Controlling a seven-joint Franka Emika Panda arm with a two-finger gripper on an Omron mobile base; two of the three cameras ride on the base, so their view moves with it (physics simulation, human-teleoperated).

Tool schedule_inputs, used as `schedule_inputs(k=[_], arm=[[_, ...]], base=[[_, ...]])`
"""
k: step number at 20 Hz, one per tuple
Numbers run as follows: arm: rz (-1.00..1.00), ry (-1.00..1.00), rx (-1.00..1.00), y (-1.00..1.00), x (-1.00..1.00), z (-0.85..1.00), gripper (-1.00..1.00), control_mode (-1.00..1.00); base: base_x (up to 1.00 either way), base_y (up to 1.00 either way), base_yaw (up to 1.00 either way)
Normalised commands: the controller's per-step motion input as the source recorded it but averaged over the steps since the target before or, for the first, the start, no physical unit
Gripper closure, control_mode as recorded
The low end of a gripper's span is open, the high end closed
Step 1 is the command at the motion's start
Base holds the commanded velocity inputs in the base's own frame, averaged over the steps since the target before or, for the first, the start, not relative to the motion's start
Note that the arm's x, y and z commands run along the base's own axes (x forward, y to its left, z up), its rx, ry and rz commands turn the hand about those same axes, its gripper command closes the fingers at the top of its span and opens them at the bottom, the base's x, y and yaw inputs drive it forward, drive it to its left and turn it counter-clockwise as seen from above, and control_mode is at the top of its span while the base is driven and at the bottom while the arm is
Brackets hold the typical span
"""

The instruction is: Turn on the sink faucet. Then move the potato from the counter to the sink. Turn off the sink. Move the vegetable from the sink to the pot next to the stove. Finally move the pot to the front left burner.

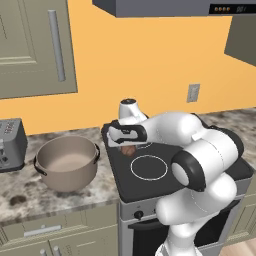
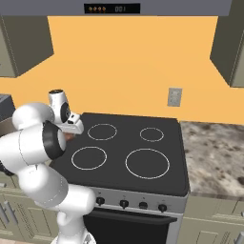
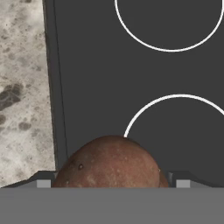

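One pot (image 1: 67,162) on the counter (image 1: 30,197) holds nothing visible.

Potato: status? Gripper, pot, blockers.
Gripper shut on potato, over stove's left edge. Pot on counter left of stove, nothing visible inside. Nothing in between.

place: home kitchen | signs: black stove (image 2: 128,152) with four ringed burners, range hood (image 2: 124,7) above | speckled stone counter (image 1: 30,192), wall cabinets (image 1: 35,45), toaster (image 1: 11,144), pot (image 1: 67,162)
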Motion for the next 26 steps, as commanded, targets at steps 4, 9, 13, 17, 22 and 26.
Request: schedule_inputs(k=[4,9,13,17,22,26], arm=[[0.0,0.0,0.0,0.0,0.0,0.0,1.0,1.0],[0.0,0.0,0.0,0.0,0.0,0.0,1.0,1.0],[0.0,0.0,0.0,0.0,0.0,0.0,1.0,1.0],[0.0,-0.04,0.0,0.0,-0.05,-0.09,1.0,-1.0],[0.0,-0.04,0.01,0.16,-0.07,-0.02,1.0,-1.0],[0.0,0.0,0.0,0.46,0.0,0.17,1.0,-1.0]], base=[[0.06,0.16,-0.01],[0.0,0.01,0.0],[0.0,0.0,0.0],[0.0,0.0,0.0],[0.0,0.0,0.0],[0.0,0.0,0.0]])
